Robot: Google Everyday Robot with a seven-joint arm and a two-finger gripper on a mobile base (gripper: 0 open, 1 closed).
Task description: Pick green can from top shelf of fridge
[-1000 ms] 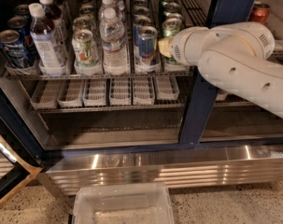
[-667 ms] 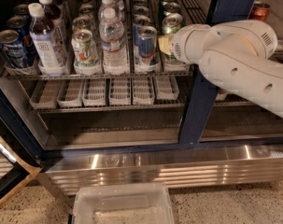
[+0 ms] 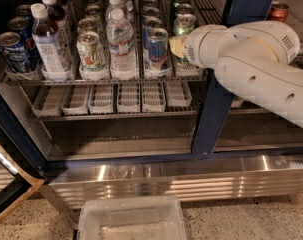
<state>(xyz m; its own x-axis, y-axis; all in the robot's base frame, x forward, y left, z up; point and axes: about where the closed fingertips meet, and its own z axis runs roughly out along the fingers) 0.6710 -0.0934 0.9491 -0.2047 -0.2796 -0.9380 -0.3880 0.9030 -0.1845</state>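
Note:
The green can (image 3: 184,24) stands at the front of the rightmost lane on the top shelf (image 3: 106,80) of the fridge (image 3: 217,109), with more green cans behind it. My gripper (image 3: 179,47) is at the end of the white arm (image 3: 256,69), which reaches in from the right. It sits right against the lower front of the green can. The arm's wrist covers most of the gripper and the can's lower half.
A blue-and-silver can (image 3: 157,48), a water bottle (image 3: 122,46) and a white can with green-and-orange print (image 3: 91,53) stand to the left. Blue cans (image 3: 10,51) are at the far left. Empty lane trays (image 3: 116,98) lie below. A clear bin (image 3: 131,220) is on the floor.

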